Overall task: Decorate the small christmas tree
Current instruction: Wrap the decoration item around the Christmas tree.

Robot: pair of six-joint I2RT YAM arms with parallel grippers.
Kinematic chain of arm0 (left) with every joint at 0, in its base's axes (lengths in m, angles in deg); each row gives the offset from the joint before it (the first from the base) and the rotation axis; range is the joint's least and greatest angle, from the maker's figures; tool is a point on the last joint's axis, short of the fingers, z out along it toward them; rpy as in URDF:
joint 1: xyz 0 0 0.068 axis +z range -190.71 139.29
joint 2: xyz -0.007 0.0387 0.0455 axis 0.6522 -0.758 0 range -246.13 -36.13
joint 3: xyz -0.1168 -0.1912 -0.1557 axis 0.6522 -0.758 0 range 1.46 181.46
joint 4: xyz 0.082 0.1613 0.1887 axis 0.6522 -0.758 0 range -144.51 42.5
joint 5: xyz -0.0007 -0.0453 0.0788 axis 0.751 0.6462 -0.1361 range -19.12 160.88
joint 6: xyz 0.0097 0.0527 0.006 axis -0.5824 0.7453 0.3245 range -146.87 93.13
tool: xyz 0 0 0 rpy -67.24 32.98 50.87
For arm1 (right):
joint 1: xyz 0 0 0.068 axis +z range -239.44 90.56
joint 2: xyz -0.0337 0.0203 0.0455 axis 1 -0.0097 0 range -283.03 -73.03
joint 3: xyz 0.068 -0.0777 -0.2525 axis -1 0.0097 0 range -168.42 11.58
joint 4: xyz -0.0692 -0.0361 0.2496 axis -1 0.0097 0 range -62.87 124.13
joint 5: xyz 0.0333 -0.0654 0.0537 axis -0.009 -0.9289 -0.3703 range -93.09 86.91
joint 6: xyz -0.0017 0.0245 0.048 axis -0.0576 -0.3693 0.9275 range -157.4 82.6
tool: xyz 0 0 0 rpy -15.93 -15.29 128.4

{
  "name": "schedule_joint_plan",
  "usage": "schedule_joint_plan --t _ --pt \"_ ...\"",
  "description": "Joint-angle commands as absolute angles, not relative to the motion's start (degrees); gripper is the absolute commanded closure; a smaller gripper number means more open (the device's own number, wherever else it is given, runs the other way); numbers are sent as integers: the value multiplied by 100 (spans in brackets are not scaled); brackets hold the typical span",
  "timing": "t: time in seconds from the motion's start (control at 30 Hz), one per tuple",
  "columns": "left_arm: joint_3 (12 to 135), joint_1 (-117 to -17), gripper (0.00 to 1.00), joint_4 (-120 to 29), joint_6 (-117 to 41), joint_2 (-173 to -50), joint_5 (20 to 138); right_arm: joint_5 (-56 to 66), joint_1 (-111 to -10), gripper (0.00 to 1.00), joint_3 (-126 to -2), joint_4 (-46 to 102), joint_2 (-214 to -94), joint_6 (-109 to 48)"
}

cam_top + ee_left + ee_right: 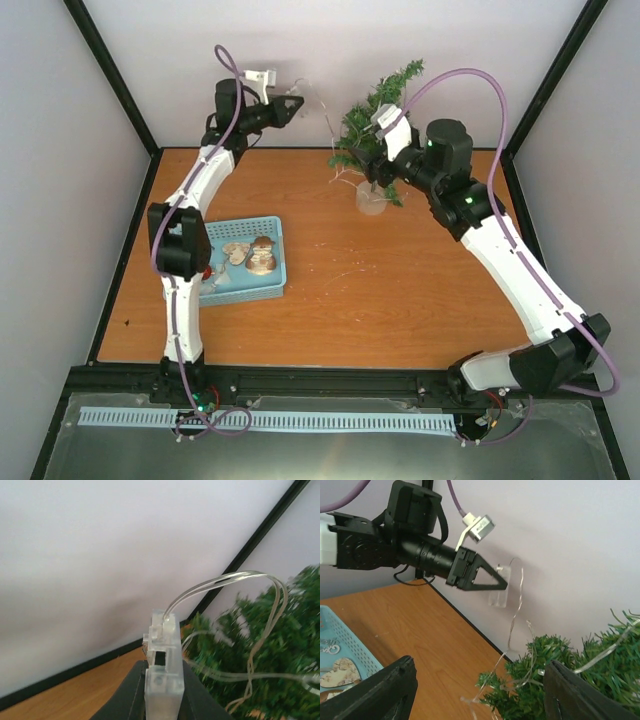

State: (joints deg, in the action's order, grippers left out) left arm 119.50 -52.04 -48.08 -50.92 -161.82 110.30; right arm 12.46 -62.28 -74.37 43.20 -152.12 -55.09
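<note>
Right gripper [480, 670]: black fingers apart, the nearer arm; small dark-green bristly christmas tree [385, 100] just at its 12 o'clock from above. Left gripper [297, 105]: clamped on clear plastic light-string box [501, 590], tree at 3 o'clock.

Legible text: none. Heart ornament [337, 672] in blue basket [342, 625], left of the right gripper [480, 682]: scrolled marks, too blurred to read.

bare tabletop [400, 300] lies open between basket [245, 221] and tree [385, 100]; wire strands [220, 583] drape beside tree.
</note>
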Motion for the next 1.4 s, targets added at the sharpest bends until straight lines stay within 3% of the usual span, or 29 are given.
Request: schedule_joint_plan --t 0.0,0.4,1.0,1.37 --pt "12708 -5273 93 -3702 -6356 -16772 11538 976 -6176 30 -7147 4106 -14775 -5395" --pt "12943 -5768 89 -2697 -7047 -17307 11537 1021 -6176 27 -6381 3767 -14017 -5381" --pt "13411 -6159 82 -1051 -6568 -17879 10704 1041 -6191 25 -5889 3713 -13478 -5474" --pt "13621 -6322 66 -1209 -6353 -18039 10914 1158 -6193 22 -5863 3686 -13483 -5491"
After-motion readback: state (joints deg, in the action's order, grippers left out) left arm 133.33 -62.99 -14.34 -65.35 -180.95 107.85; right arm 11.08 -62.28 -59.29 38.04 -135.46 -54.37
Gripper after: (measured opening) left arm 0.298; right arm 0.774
